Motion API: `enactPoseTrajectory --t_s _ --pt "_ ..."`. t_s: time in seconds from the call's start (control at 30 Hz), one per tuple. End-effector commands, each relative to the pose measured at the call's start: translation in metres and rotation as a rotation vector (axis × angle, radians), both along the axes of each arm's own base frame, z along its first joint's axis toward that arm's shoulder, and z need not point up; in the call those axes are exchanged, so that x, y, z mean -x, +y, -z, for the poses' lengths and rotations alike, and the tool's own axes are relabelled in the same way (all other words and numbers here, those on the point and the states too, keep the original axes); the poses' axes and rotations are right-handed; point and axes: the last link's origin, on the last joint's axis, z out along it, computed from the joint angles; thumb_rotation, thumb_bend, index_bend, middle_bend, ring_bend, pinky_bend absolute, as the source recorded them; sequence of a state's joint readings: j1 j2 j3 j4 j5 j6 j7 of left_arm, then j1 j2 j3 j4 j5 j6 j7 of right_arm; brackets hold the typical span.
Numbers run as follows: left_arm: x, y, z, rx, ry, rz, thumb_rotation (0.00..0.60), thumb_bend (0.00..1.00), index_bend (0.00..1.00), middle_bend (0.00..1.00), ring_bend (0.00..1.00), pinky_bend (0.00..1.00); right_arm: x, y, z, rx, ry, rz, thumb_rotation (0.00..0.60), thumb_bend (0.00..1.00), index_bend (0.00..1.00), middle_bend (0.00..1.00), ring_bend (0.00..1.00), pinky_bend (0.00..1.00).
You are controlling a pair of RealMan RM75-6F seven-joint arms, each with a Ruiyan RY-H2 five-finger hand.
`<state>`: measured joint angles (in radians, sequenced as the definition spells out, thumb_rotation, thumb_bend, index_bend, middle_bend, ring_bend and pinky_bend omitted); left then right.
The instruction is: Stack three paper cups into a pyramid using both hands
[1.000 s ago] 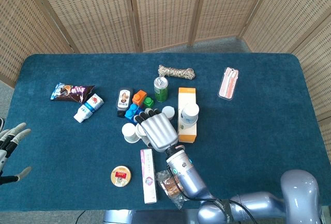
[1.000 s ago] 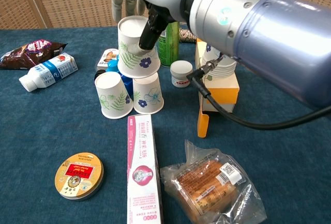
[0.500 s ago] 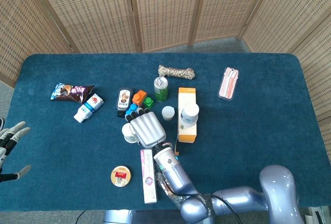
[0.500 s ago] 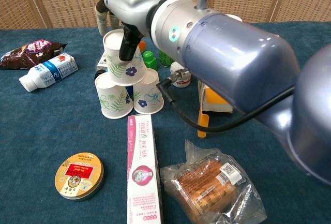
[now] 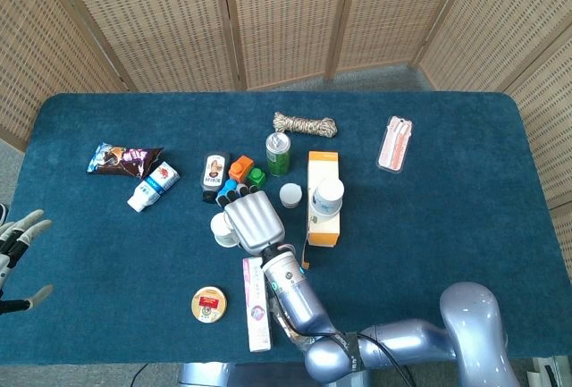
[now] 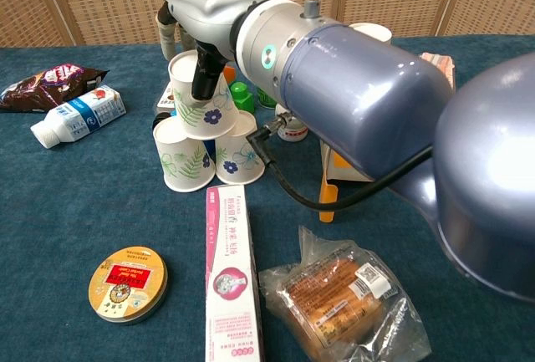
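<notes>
Change: top paper cup [image 6: 195, 86] now lowered onto both base cups [image 6: 211, 155], seated across them.
Right hand [image 6: 219, 7]: fingers [image 6: 204, 69] still around its sides.
Left hand [image 5: 18, 248]: spread, well apart.
Meaning: pyramid formed; release pending.

Printing shows on the toothpaste box [image 6: 230, 282], the round tin [image 6: 127, 282], the milk bottle [image 6: 78, 115] and the snack packet [image 6: 52, 84], all too small or blurred to read. The pastry wrapper [image 6: 344, 299] bears a white barcode label, likewise illegible.
</notes>
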<state>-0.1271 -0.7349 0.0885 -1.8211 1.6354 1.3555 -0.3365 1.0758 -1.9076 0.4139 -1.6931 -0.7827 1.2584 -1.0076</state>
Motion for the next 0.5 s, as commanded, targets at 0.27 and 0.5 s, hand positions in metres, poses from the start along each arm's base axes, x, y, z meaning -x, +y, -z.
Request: enactPoseTrajectory --t_s 0.27,0.5 --pt "-0.0001 0.0006 0.0014 0.004 0.001 -0.001 0.600 0.31 0.08 0.00 0.00 0.00 -0.0017 -0.0001 0.0005 -0.005 0.001 0.007 0.600 0.34 0.34 0.44 0.29 0.44" --pt "0.0000 0.0009 0.0009 0.005 -0.002 -0.001 0.600 0.31 0.08 0.00 0.00 0.00 -0.0034 0.0012 0.0028 -0.011 0.008 0.008 0.600 0.30 0.33 0.43 0.29 0.44"
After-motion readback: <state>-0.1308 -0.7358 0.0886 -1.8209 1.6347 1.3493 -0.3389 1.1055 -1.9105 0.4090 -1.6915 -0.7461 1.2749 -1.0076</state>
